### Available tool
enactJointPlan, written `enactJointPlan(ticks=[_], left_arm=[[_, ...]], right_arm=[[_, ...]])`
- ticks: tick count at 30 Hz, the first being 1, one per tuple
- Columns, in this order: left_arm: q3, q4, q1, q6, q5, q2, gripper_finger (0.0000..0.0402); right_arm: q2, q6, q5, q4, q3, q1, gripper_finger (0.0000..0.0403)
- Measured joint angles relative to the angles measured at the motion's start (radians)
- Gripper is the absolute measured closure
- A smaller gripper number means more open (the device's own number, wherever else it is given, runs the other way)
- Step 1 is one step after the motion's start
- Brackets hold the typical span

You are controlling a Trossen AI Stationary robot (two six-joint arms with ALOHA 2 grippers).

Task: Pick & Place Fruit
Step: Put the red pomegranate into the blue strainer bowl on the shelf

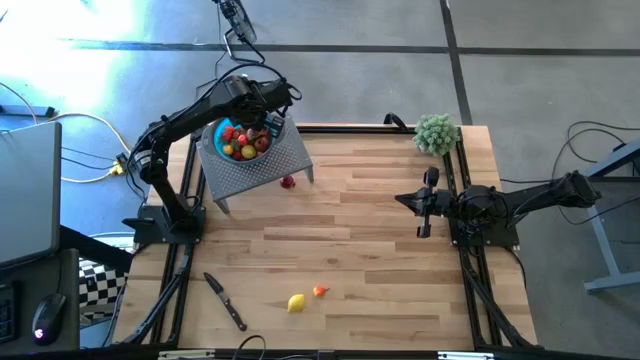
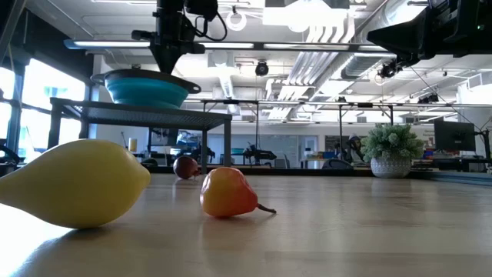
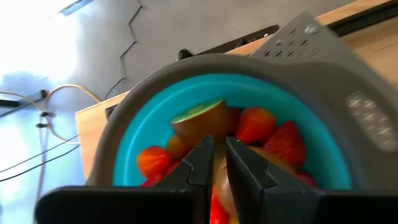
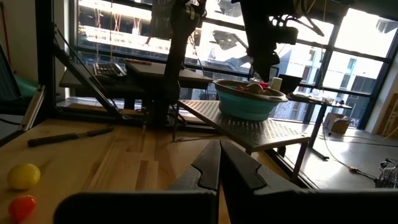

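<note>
The left gripper [image 3: 219,163] is just above the teal bowl [image 3: 146,118] of fruit [image 3: 264,127], its fingers nearly together, whether on anything cannot be told; the right gripper [image 4: 219,163] is held closed at the right

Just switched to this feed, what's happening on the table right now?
The left claw is just over the teal bowl on the perforated metal stand, its fingers nearly together above the piled fruit. A dark red fruit lies beside the stand; a yellow fruit and an orange one sit near the knife. The right claw waits shut, empty, at the table's right side.
</note>
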Motion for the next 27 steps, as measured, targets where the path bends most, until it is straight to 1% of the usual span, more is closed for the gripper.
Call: enactJointPlan(ticks=[13,17,23,25,27], left_arm=[[0.001,0.195,0.000,0.001,0.008,0.000,0.0364],[0.001,0.233,0.000,0.068,-0.014,0.000,0.0364],[0.001,0.235,-0.001,0.125,0.020,0.000,0.0364],[0.001,0.252,-0.014,0.124,0.005,0.000,0.0364],[0.001,0.282,-0.037,0.125,-0.031,-0.001,0.0364]], right_arm=[[0.000,-0.004,0.000,0.000,0.000,0.000,0.0401],[0.000,-0.004,0.000,0.000,0.000,0.000,0.0401],[0.000,-0.004,0.000,0.000,0.000,0.000,0.0401],[0.000,-0.005,0.000,0.000,0.000,0.000,0.0401],[0.000,-0.005,0.000,0.000,0.000,0.000,0.0401]])
